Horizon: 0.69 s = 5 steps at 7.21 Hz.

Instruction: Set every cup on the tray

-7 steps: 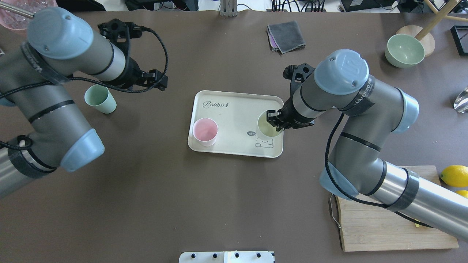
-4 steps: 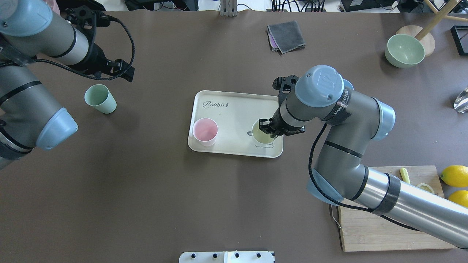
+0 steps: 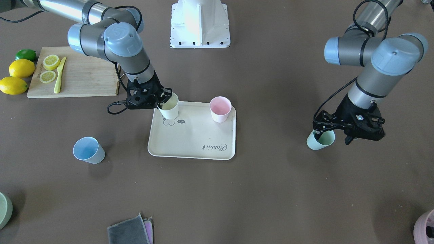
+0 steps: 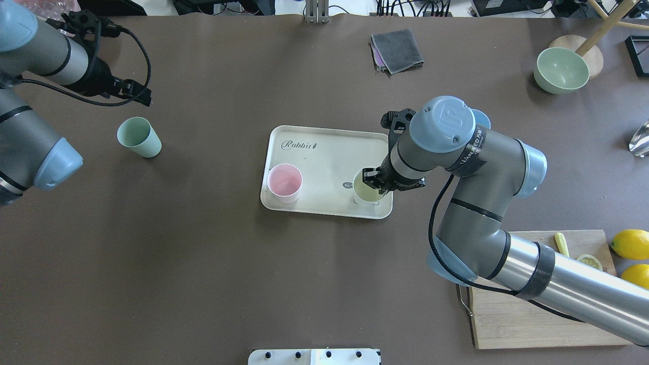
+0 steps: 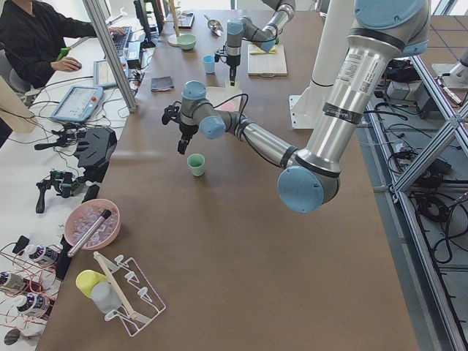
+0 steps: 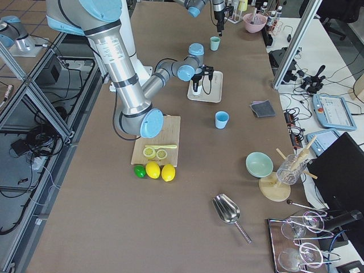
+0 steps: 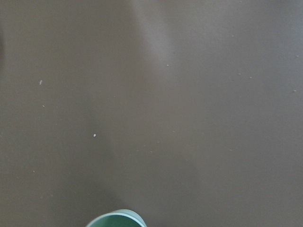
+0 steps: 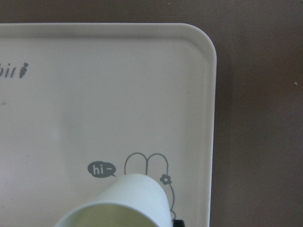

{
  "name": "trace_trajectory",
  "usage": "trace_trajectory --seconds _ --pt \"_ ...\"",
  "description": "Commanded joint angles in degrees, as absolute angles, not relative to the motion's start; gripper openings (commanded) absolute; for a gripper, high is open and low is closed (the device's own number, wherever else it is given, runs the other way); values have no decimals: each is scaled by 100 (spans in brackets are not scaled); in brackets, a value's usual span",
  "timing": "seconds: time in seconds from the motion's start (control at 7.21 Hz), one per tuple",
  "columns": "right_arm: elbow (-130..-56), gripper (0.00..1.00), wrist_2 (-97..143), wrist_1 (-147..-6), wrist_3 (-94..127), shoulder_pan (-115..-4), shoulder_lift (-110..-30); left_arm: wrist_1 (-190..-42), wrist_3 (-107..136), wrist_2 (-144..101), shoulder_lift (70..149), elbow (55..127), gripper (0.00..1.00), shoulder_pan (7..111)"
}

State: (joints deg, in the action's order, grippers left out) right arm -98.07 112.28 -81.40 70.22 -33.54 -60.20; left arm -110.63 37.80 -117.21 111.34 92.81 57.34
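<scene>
Table: a long table (image 4: 203, 284) is wearing a dark brown matte cover.
Bench: a white bench (image 5: 11, 190) is running alongside it.
Posts: aluminium posts (image 5: 110, 51) are rising between the two.
Floor: a tiled floor (image 6: 57, 250) is showing under metal framing.
Light: even overhead light is casting soft shadows.

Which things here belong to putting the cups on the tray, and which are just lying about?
For the job:
tray
pink cup, on the tray
pale yellow cup, held by the right gripper at the tray
mint green cup, off the tray
light blue cup, off the tray

Lying about:
cutting board, lemon slices, knife
lemons, lime
grey cloth
green bowl
</scene>
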Motion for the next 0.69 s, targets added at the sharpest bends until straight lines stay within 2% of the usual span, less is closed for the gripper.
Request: trace_trajectory --seconds 0.0,0.55 --pt "-9800 0 11224 -8139 6996 -3357 -6047 -11188 3402 -11944 10987 9037 97 5985" --pt "-9765 0 11232 -8130 6926 -3349 -6100 -11232 3472 -11944 10925 8956 97 5862"
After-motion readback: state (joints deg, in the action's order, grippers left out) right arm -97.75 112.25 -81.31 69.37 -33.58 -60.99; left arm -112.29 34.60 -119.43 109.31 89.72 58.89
